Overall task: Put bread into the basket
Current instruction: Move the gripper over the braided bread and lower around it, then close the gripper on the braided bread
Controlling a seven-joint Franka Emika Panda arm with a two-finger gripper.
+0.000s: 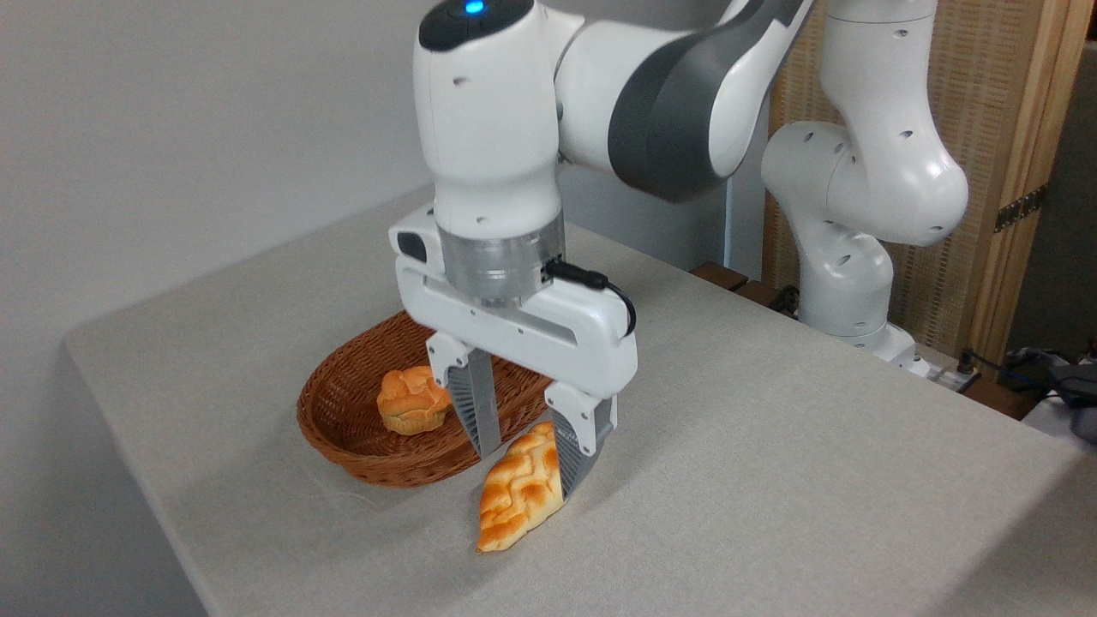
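Gripper spread, fingers still above the golden braided leaf-shaped loaf, which lies on the grey tablecloth beside the reddish-brown woven wicker basket. Risk: off-centre pinch, loaf pivots or slips.

My hand is showing glossy white plastic and ribbed grey fingers; the basket is looking like rough woven wicker, the table like matt cloth, the bread shiny-crusted.
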